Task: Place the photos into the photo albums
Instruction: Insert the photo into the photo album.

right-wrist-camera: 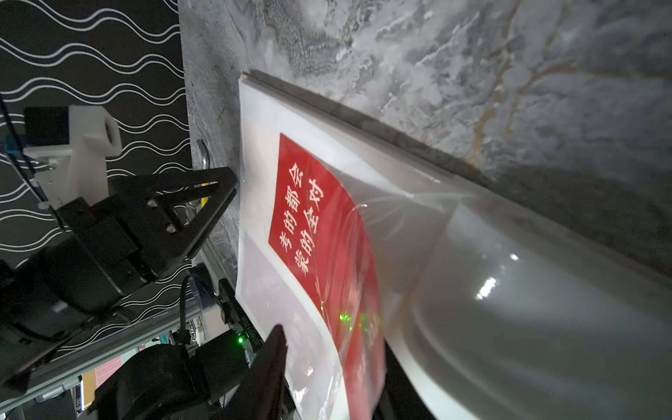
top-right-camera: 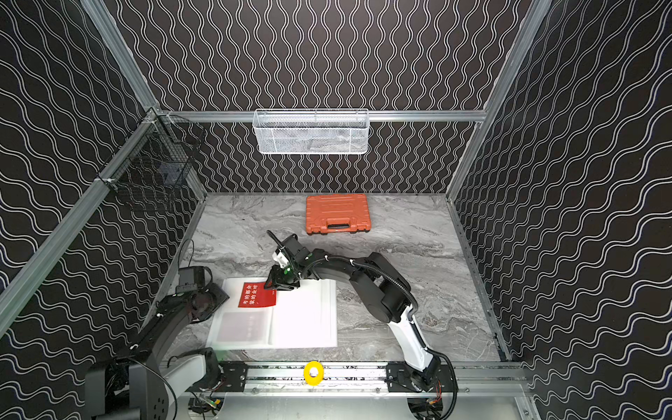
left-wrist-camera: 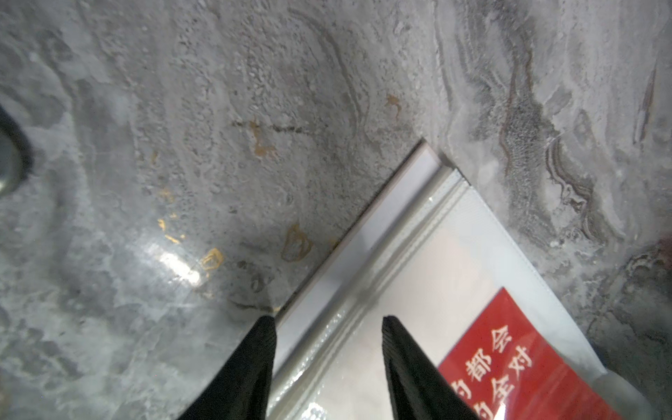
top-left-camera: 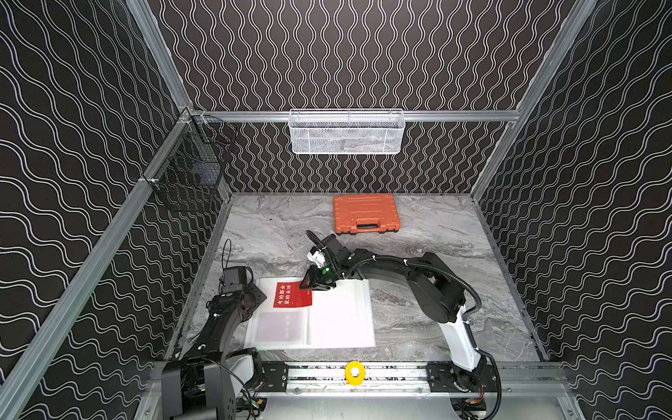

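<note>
The grey marbled worktop (top-left-camera: 418, 232) carries the open photo album (top-left-camera: 342, 320), which lies flat near the front rail with its white pages up. The right arm (top-left-camera: 432, 287) rises from the rail, folds at the elbow and reaches across the album's far edge, its wrist turned down over the left-hand page. The left arm (top-left-camera: 222, 323) comes up from the front left corner and bends in toward the album's far left corner.

An orange tool case (top-left-camera: 366, 214) sits well apart by the back wall.

The red card (top-left-camera: 291, 295), printed with white characters, lies on the upper part of the left page. In the right wrist view its far end sits under glossy clear film, while its near end curls up off the page. The right gripper (top-left-camera: 313, 286) has its jaws part open at that raised edge; only one finger (right-wrist-camera: 274, 360) shows clearly, the other being behind the card.

The left gripper (left-wrist-camera: 327, 322) has its jaws apart and grasps nothing, straddling the album's outer edge; whether it touches the page cannot be told.

A pale card (top-left-camera: 280, 325) shows in the lower pocket, too washed out to read.
</note>
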You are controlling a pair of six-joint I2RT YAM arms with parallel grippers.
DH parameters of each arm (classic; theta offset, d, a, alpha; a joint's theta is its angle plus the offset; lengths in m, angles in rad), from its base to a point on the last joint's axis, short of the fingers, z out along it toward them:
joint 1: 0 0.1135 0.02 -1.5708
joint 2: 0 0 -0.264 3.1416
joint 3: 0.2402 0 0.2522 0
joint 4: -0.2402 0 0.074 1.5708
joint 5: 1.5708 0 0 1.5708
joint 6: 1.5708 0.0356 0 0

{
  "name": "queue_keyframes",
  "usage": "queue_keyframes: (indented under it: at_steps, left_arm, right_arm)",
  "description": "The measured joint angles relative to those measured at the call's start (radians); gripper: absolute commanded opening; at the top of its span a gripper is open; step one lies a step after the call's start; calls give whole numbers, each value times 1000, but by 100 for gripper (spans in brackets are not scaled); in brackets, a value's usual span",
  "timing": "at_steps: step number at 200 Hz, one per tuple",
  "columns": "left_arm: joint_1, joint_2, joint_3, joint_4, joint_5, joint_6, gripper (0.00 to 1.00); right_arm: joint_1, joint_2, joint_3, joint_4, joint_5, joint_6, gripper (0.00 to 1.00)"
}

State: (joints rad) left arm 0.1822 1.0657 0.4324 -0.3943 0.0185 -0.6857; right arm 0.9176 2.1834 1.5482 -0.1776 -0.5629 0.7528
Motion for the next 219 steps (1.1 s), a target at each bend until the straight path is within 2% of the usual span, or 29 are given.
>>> queue_keyframes:
  at_steps: [147,170,204,219]
  left_arm:
    - [1,21,-23,93,70,-25,60]
    - [1,35,-26,117,79,-25,62]
    - [1,43,-27,137,82,-25,62]
    - [1,42,-27,138,82,-25,62]
  right_arm:
    - [11,156,142,5,-90,60,40]
    - [11,174,165,11,-108,66,44]
    - [13,170,165,15,-112,62,55]
    - [16,145,157,-10,-78,40,59]
